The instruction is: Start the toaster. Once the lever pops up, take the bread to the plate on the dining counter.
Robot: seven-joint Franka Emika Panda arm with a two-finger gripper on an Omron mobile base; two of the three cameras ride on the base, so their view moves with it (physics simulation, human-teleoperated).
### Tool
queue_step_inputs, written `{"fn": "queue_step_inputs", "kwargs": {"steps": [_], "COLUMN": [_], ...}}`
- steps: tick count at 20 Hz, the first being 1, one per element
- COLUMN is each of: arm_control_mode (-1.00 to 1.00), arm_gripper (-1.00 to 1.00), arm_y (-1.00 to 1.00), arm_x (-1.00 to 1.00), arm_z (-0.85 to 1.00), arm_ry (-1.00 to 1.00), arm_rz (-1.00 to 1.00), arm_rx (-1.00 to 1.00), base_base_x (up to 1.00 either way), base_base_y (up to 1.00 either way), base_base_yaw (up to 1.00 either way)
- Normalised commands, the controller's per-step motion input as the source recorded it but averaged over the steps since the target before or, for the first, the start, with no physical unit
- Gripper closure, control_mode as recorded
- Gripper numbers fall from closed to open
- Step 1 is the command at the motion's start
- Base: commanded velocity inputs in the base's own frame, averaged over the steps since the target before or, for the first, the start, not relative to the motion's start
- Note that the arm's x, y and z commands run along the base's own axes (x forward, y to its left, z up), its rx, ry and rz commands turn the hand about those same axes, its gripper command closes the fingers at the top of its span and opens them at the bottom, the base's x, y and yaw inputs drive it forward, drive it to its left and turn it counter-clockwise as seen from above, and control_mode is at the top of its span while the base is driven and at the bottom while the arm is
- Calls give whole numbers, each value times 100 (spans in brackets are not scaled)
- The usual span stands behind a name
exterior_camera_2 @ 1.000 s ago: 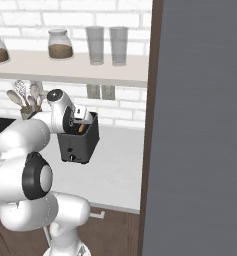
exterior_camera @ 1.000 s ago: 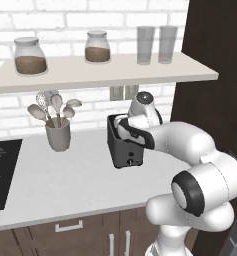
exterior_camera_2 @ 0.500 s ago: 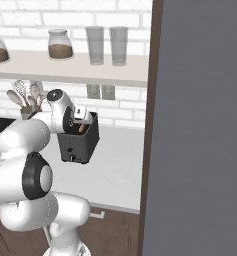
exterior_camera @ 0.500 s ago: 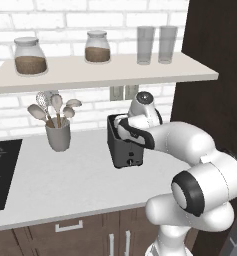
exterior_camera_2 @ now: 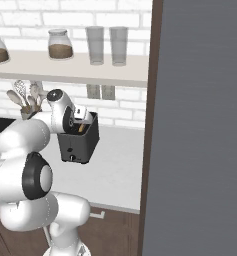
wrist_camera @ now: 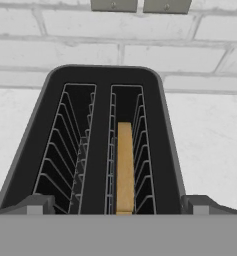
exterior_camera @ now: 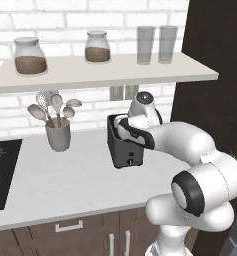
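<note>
The dark toaster [exterior_camera: 124, 150] stands on the worktop against the brick wall, and its front face [exterior_camera_2: 76, 146] carries a small knob low down. A golden-brown slice of bread [wrist_camera: 124, 167] sits deep in the right-hand slot; the left slot is empty. My gripper [exterior_camera: 121, 125] hovers just above the toaster's top [wrist_camera: 105, 75], open. Its fingertips [wrist_camera: 36, 204] stand wide apart over the two outer edges, holding nothing. From the right my gripper [exterior_camera_2: 83, 118] sits at the toaster's rim. The plate and the dining counter are out of view.
A grey cup of utensils [exterior_camera: 58, 136] stands left of the toaster. A black hob [exterior_camera: 0, 175] lies at the far left. The shelf [exterior_camera: 105, 72] above holds two jars and two glasses. A tall dark cabinet [exterior_camera_2: 200, 125] walls off the right side.
</note>
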Motion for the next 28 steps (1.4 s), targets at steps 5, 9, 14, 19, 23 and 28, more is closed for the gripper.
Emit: {"fn": "queue_step_inputs", "kwargs": {"steps": [5,9,14,19,23,28], "arm_control_mode": [-100,-100,-100,-100,-100,-100], "arm_gripper": [-100,-100,-100,-100,-100,-100], "arm_y": [0,0,0,0,0,0], "arm_x": [0,0,0,0,0,0], "arm_z": [0,0,0,0,0,0], "arm_ry": [0,0,0,0,0,0], "arm_rz": [0,0,0,0,0,0], "arm_rx": [0,0,0,0,0,0], "base_base_x": [0,0,0,0,0,0], "base_base_y": [0,0,0,0,0,0], "base_base_yaw": [0,0,0,0,0,0]}}
